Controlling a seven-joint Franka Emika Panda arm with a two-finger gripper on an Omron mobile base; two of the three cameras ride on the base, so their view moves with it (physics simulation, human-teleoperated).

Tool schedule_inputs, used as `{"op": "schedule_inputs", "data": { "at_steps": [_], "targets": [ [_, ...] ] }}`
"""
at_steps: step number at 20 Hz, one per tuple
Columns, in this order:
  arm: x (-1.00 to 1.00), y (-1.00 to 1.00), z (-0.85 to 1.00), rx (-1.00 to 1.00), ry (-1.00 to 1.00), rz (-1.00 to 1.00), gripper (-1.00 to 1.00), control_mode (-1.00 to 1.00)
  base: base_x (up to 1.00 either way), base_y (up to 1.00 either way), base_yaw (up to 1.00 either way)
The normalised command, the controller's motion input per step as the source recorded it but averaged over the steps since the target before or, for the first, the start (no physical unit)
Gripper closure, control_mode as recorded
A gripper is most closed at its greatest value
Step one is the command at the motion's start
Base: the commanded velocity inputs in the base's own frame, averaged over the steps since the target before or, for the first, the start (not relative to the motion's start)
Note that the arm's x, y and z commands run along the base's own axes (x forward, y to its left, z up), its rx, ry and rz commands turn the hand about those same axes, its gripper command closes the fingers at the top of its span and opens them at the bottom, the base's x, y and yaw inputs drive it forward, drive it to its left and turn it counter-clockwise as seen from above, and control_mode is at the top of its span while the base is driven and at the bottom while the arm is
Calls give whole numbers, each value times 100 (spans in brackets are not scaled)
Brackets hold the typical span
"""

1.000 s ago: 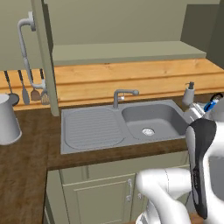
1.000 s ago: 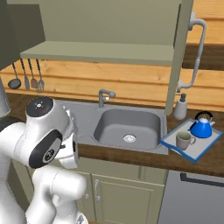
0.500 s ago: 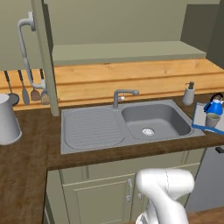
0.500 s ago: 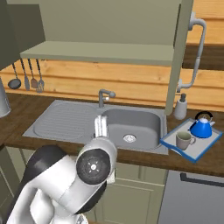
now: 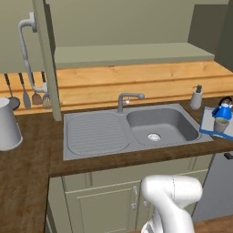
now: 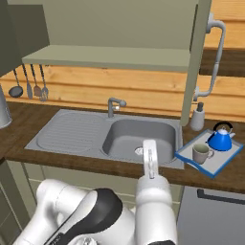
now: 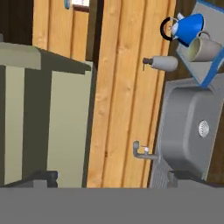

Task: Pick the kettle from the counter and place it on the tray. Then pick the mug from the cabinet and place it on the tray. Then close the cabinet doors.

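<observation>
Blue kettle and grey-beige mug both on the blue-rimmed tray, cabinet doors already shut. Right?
Right. The bright blue cone-shaped kettle and the grey-beige mug do sit on the light grey blue-rimmed tray, and the olive-green cabinet doors are shut.

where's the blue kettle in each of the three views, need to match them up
Left base view: the kettle sits at the far right edge, on the tray.
Right base view: right of the sink, at the back of the tray, behind the mug.
Hand view: top right, rolled sideways.
Shared landmark: the soap dispenser beside the tray.
</observation>
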Motion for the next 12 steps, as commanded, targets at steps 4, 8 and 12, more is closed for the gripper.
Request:
{"op": "schedule_inputs", "data": {
  "at_steps": [4, 8, 12],
  "targets": [
    [31, -77, 17, 10, -33, 1, -100, -100, 0, 0, 0],
    [40, -82, 17, 11, -27, 2, -100, -100, 0, 0, 0],
    [52, -77, 17, 12, -17, 5, -100, -100, 0, 0, 0]
  ]
}}
